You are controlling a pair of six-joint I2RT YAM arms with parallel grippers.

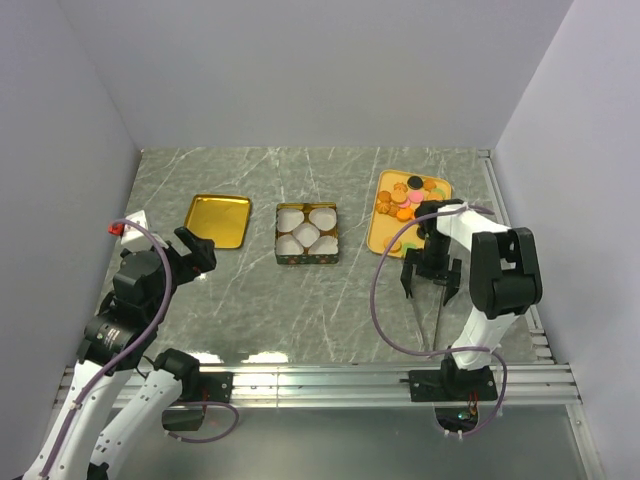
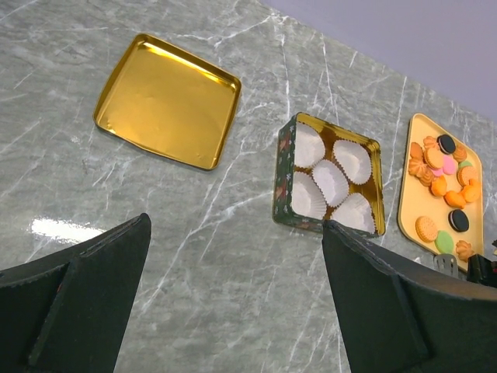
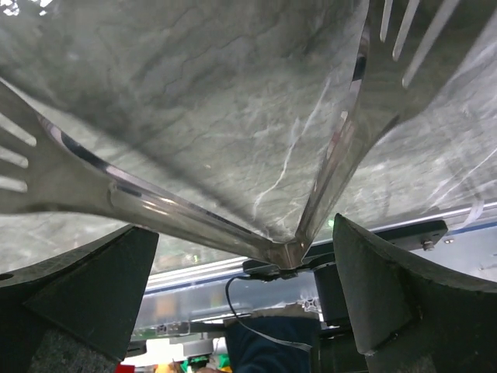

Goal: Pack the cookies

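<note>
Nearest the bases, metal tongs (image 3: 186, 217) with slotted ends lie on the marble table (image 2: 233, 311), hinge toward the rail. The right gripper (image 1: 431, 285) hangs over them with jaws spread wide, straddling the two arms and closed on nothing (whether it touches the tongs cannot be judged). The left gripper (image 2: 235, 223) hovers above bare marble, jaws likewise fully apart and empty. Mid-table stands a square patterned tin (image 2: 283, 175) holding five white paper cups (image 2: 332, 183), all vacant. To its left, apart from it, lies a shallow gold lid (image 2: 167, 101) with nothing in it. To the tin's right, a yellow tray (image 1: 382, 240) carries the cookies (image 2: 441, 175), most crowded at its far end and a few loose nearer the right arm. These discs should be light, stiff and brittle, prone to crumble or skid when pinched. Lying flat, they offer only a thin edge, so a gentle hold across opposite edges, probably with the tongs' slotted ends, seems safest.
</note>
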